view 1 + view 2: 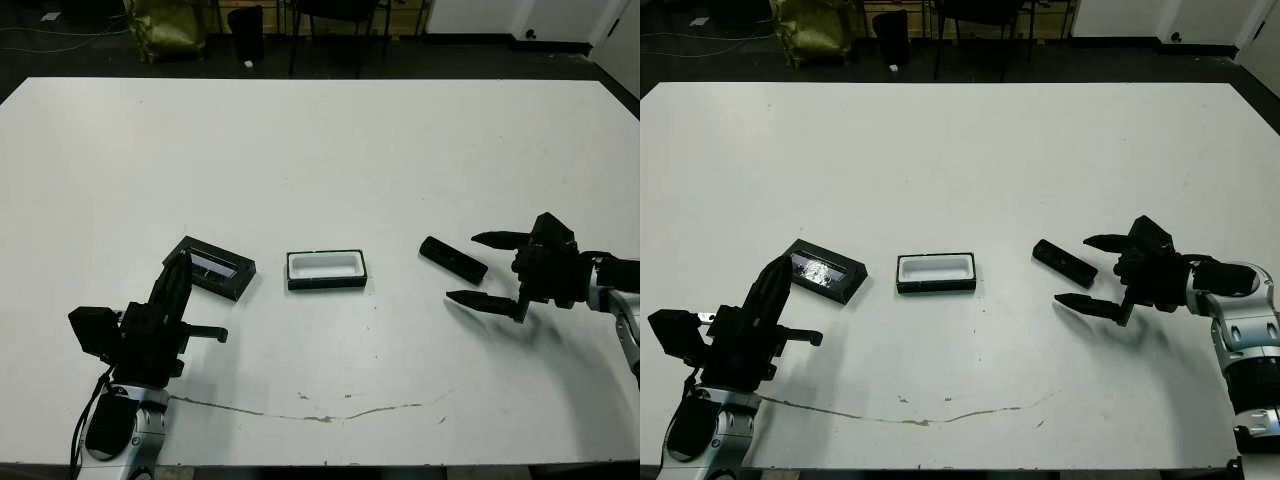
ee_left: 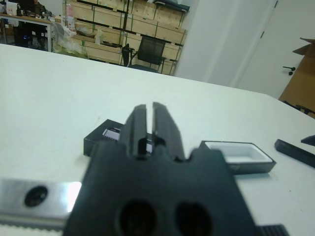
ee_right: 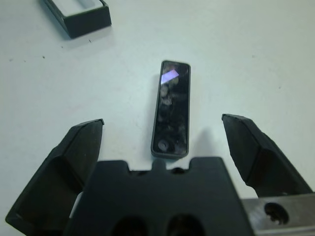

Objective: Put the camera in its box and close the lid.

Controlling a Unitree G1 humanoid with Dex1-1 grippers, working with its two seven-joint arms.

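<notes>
At far left, the left end effector (image 1: 180, 290) is seen low over the white surface (image 1: 320, 140), its two black fingers pressed together with nothing between them. Just beyond its tips lies the lid (image 1: 212, 267), flat and slightly skewed, window strip uppermost. Near the lid's right end, but apart from it, the box (image 1: 326, 270) rests open, its white lining exposed and nothing inside.

Further right, the camera (image 1: 453, 259) lies flat on the surface, angled, well apart from the box. The right end effector (image 1: 484, 269) is held just beside the camera's near end, fingers spread wide and empty; in the right wrist view the slim black body (image 3: 171, 109) is seen lying lengthwise between the two fingers (image 3: 248, 147), a pale glint at its far end.

The camera is judged rigid, light and glossy — likely slippery, with a face that may scratch. A grip across the narrow width, on the long side edges near mid-length, is judged soundest — keeping the pads off the screen end and the body level for lowering into the tray.
</notes>
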